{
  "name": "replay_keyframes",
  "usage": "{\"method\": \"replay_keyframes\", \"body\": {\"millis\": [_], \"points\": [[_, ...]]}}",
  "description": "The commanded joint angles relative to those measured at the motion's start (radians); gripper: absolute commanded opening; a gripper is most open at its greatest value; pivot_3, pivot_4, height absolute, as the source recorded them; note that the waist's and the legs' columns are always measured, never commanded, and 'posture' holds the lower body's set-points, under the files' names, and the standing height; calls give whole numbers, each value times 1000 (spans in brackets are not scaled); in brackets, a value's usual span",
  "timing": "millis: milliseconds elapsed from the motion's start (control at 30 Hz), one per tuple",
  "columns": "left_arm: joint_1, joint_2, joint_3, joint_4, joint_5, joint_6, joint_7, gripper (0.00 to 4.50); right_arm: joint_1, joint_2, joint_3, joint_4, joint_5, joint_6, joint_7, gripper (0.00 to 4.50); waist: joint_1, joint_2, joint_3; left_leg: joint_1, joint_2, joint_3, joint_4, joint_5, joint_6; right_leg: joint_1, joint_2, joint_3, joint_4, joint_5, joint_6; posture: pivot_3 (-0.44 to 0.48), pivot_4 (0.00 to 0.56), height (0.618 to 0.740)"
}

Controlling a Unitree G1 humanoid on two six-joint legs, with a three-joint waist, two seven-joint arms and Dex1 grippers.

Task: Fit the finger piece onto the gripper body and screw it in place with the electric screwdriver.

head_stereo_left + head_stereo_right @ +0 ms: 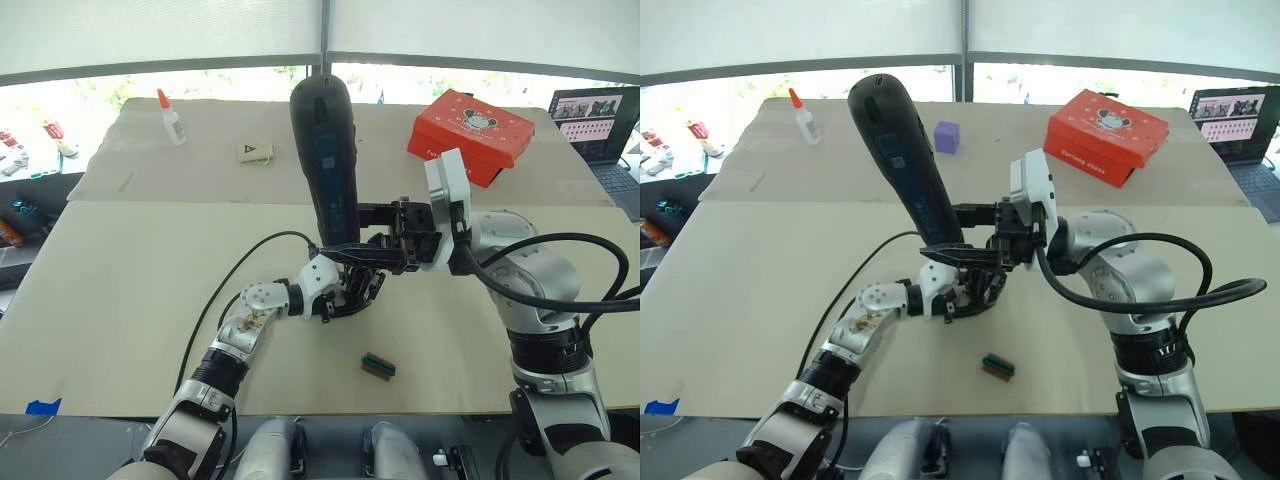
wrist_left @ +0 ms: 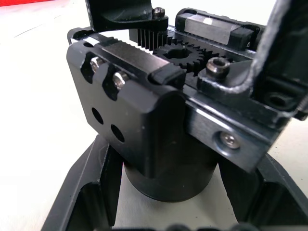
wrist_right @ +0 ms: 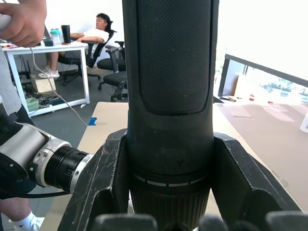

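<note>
The right gripper is clamping its fingers around the lower barrel of the electric screwdriver, holding it nearly upright with the bit end pointing down at the gripper body. The left gripper is closing around that body's round base, steadying it near the middle of the table. This is likely the screwing step; next, the bit probably needs seating squarely in a screw head. The finger piece cannot be picked out.
</note>
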Motion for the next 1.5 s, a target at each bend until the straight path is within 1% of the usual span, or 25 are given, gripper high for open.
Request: {"method": "replay_keyframes", "body": {"millis": [33, 667, 1500], "points": [[-4, -6, 11, -32, -18, -8, 1, 2334, -20, -4, -38, -16, 14, -52, 7, 1939, 0, 0, 0, 0, 0, 0, 0, 0, 0, 0, 0, 0, 0, 0, 0, 0, 150, 740], [-2, -6, 10, -33, -19, -9, 0, 2334, 3, -19, -32, 3, 1, -98, 35, 1939, 0, 0, 0, 0, 0, 0, 0, 0, 0, 0, 0, 0, 0, 0, 0, 0, 150, 740], [-5, -11, 10, -28, -17, -11, 4, 2334, -32, -1, -49, -47, 118, 42, -73, 1939, 0, 0, 0, 0, 0, 0, 0, 0, 0, 0, 0, 0, 0, 0, 0, 0, 150, 740]]}}
